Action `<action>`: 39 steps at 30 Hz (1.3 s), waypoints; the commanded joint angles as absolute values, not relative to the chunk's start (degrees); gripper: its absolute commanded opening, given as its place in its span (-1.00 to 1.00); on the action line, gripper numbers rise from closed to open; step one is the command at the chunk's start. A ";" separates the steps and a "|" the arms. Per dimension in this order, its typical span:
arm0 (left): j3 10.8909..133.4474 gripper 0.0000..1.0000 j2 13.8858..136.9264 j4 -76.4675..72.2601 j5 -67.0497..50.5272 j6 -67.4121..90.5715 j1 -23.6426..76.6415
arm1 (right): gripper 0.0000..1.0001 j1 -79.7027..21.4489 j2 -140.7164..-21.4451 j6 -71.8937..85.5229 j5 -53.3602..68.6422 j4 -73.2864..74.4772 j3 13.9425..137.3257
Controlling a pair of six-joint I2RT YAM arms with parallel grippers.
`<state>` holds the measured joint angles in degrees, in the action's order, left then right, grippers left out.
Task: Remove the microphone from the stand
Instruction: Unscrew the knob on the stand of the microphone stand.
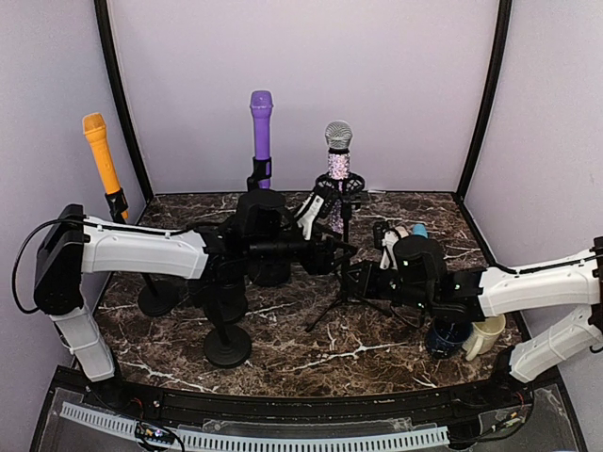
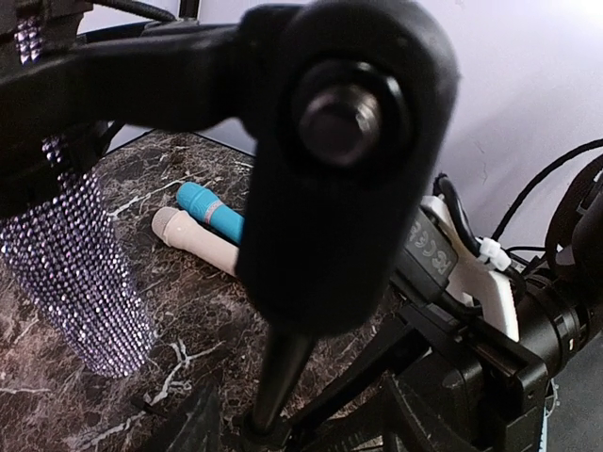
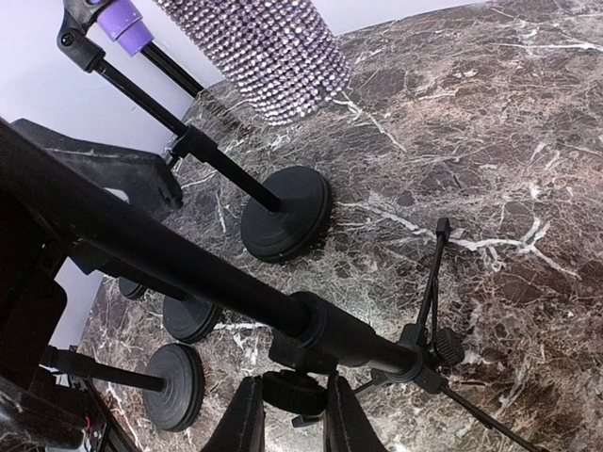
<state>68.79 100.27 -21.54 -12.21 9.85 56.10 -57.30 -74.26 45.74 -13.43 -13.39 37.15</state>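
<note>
Microphone (image 1: 337, 165): rhinestone body and silver mesh head, sitting upright in the ring mount at the top of the stand, mid-worktop; nothing is lifting it out yet.

Stand (image 1: 346, 247): black tripod, legs spreading on the marble worktop (image 1: 377, 350). In the left wrist view its big swivel joint (image 2: 344, 127) is filling the frame, and the sparkly body is hanging down at the left edge.

Right hand (image 1: 363, 278): reaching in low from the right and clamping narrow on the stand. In its own view the two fingers (image 3: 247, 422) are sitting either side of a round black knob low on the pole.

Left hand (image 1: 320, 213): coming in from the left at the height of the microphone's lower body, just beside the mount. It is a little over half open, not yet gripping anything.

Neighbours: purple microphone (image 1: 261, 122) and orange microphone (image 1: 99, 151) are standing upright in their own holders behind the left arm. A blue microphone (image 2: 209, 209) and a beige microphone (image 2: 193, 240) are lying side by side on the marble beyond the stand.

Right edge: a white cup (image 1: 485, 334) is sitting under the right forearm.

Round bases (image 3: 287, 212): several black discs are sitting on the marble to the left of the tripod.
</note>
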 commanded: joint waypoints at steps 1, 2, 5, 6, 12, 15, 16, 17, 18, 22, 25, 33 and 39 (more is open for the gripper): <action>71.08 0.17 101.12 -23.11 -13.07 8.98 55.81 | -1.00 -56.78 -73.76 46.35 -12.49 -17.88 35.99; 71.27 0.15 101.33 -23.29 -12.89 8.89 55.81 | -1.00 -56.78 -73.72 46.40 -12.43 -18.04 35.76; 71.74 0.10 101.81 -23.41 -12.64 8.59 55.68 | -1.00 -56.69 -73.49 46.65 -12.35 -18.31 35.27; 72.08 0.05 102.16 -23.34 -12.70 8.56 55.62 | -1.00 -56.69 -73.39 46.68 -12.31 -18.44 35.17; 72.81 -0.23 102.76 -23.84 -12.66 8.63 55.46 | -1.00 -56.60 -72.89 46.85 -12.39 -18.54 34.51; 72.88 -0.41 102.82 -24.03 -12.60 8.41 55.38 | -1.00 -56.52 -72.78 47.18 -12.57 -18.71 34.12; 73.00 -0.45 102.90 -24.13 -12.77 8.34 55.37 | -1.00 -56.44 -72.84 47.15 -12.54 -18.72 33.96; 73.07 -0.56 102.98 -24.24 -12.80 8.13 55.37 | -1.00 -56.43 -72.85 47.17 -12.64 -18.72 33.93; 73.10 -0.60 103.04 -24.36 -13.07 7.97 55.37 | -1.00 -56.43 -72.85 47.22 -12.68 -18.72 33.93; 73.13 -0.84 103.38 -24.12 -13.90 5.67 55.38 | -1.00 -56.43 -72.66 46.66 -13.13 -18.45 34.07; 73.15 -1.00 103.60 -23.15 -14.14 3.75 55.45 | -1.00 -56.43 -72.77 46.01 -14.33 -16.68 34.80; 73.40 -1.00 103.69 -20.37 -12.88 -1.84 56.17 | -1.00 -56.51 -74.20 43.66 -17.74 -11.63 37.73; 73.83 -1.00 104.09 -19.07 -9.55 -4.06 57.37 | -1.00 -58.27 -76.80 42.69 -21.19 -8.08 41.24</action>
